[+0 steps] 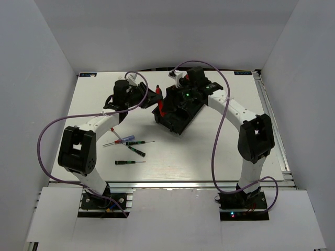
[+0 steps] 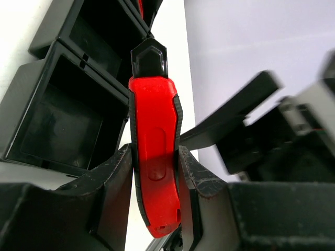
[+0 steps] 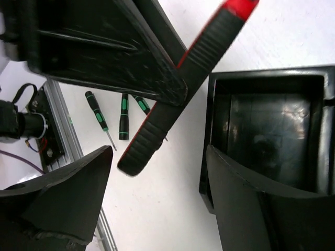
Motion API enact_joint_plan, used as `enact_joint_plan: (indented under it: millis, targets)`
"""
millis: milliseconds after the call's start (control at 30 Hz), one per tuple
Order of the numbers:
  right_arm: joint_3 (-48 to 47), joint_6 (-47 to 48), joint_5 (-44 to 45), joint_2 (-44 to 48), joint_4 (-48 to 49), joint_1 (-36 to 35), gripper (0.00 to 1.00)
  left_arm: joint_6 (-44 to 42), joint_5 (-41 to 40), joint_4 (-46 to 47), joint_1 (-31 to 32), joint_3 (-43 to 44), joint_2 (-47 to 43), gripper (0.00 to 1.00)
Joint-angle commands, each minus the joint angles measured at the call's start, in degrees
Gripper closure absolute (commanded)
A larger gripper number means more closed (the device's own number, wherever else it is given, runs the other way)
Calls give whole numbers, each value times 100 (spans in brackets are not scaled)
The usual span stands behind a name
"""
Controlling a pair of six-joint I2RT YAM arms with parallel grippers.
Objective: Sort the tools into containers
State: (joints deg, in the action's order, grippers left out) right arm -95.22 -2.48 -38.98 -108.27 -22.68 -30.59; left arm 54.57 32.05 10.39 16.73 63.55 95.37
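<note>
L gripper (image 2: 155, 162) clamps 1 utility knife (image 2: 152, 115), long axis across fingers, tip twd tray (image 2: 31, 78); R gripper (image 3: 158, 157) wide; 5 screwdrivers (image 1: 137, 150) on table (image 1: 209, 157)

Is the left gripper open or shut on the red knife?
Shut: the left gripper clamps the utility knife, touching both its sides.

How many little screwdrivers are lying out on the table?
5, lying close together on the table: two screwdrivers with red collars and three black-green screwdrivers beside them. More may be hidden in the tray or under the arms.
</note>
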Motion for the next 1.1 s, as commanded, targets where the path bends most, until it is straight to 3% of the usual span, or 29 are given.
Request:
enact_joint_plan:
  millis: [0, 200, 300, 400, 567, 600, 700, 733, 833, 1067]
  targets:
    - [222, -533, 215, 280, 509, -157, 22, 89, 64, 279, 102, 254, -19, 100]
    - [241, -868, 338, 227, 878, -272, 28, 63, 47, 288, 234, 272, 25, 100]
    - [241, -1026, 470, 227, 993, -298, 37, 72, 38, 297, 260, 228, -1, 100]
    - [267, -1018, 690, 245, 1002, -299, 50, 45, 3, 288, 260, 193, -71, 100]
    - [425, -956, 743, 280, 1002, -299, 94, -16, 29, 297, 260, 166, -133, 99]
    - [443, -965, 726, 297, 1002, -299, 99, -34, 90, 305, 260, 167, -133, 95]
    - [478, -860, 673, 333, 1020, -290, 100, -60, 161, 305, 260, 202, -150, 60]
    - [478, -816, 681, 367, 1020, -290, 100, -104, 196, 305, 260, 202, -168, 41]
    - [496, -623, 725, 429, 1020, -220, 100, -218, 231, 306, 260, 219, -247, 21]
    - [452, 352, 1006, 482, 949, 96, 100, -420, 284, 288, 146, 254, -449, 9]
